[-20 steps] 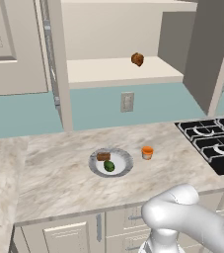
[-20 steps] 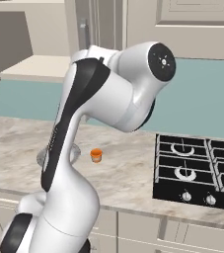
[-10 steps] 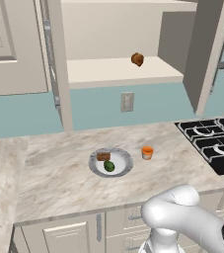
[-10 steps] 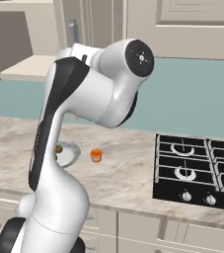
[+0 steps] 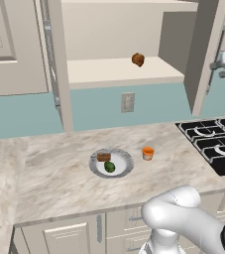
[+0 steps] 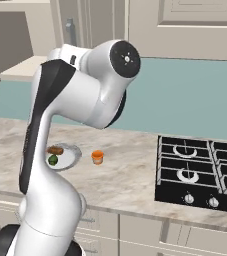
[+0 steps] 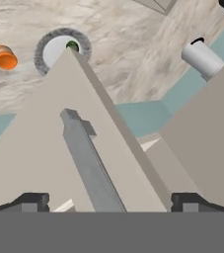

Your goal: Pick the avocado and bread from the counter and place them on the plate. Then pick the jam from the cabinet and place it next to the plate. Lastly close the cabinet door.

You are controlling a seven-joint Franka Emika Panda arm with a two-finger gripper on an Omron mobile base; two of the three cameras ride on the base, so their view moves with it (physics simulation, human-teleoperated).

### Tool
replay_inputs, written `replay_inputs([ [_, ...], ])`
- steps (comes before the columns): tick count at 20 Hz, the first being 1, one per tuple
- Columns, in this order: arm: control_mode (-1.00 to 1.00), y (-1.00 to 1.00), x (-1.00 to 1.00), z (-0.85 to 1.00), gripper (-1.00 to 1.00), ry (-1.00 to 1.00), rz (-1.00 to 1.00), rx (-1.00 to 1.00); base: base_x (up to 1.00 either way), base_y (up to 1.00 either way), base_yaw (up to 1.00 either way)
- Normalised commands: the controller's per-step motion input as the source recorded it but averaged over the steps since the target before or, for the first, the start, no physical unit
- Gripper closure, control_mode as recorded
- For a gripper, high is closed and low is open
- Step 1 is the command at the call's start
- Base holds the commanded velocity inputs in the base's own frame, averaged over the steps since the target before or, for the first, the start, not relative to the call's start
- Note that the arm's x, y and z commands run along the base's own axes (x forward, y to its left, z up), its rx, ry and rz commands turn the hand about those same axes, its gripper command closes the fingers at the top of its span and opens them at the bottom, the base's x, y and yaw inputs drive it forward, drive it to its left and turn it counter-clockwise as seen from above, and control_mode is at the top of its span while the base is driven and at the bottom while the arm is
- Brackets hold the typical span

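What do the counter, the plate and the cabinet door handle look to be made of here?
The counter looks like polished marble or a stone laminate: beige with grey veins. The plate looks like glazed ceramic, with a plain white centre and a speckled grey rim. The cabinet door handle looks like brushed metal: a flat, dull silver-grey bar. Everything is rendered, so these are looks only.

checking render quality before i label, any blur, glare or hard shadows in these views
Left base view: sharp, even light, faint shadow under the plate, no glare. Right base view: crisp, soft sheen on the arm, jam clear. Hand view: the cabinet door handle looms close and soft-edged; fingers dark, spread apart.
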Motion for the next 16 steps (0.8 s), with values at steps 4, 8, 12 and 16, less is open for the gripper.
replay_inputs([
  [4,-1.00,0.12,0.04,0.00,-1.00,0.00,0.00,0.00,0.00,0.00,0.00],
  [8,-1.00,0.11,0.06,0.00,-1.00,0.00,0.00,0.00,0.00,0.00,0.00],
  [12,-1.00,0.11,0.01,0.00,-1.00,0.00,0.00,0.00,0.00,0.00,0.00],
  [16,-1.00,0.17,0.05,0.00,-1.00,0.00,0.00,0.00,0.00,0.00,0.00],
])
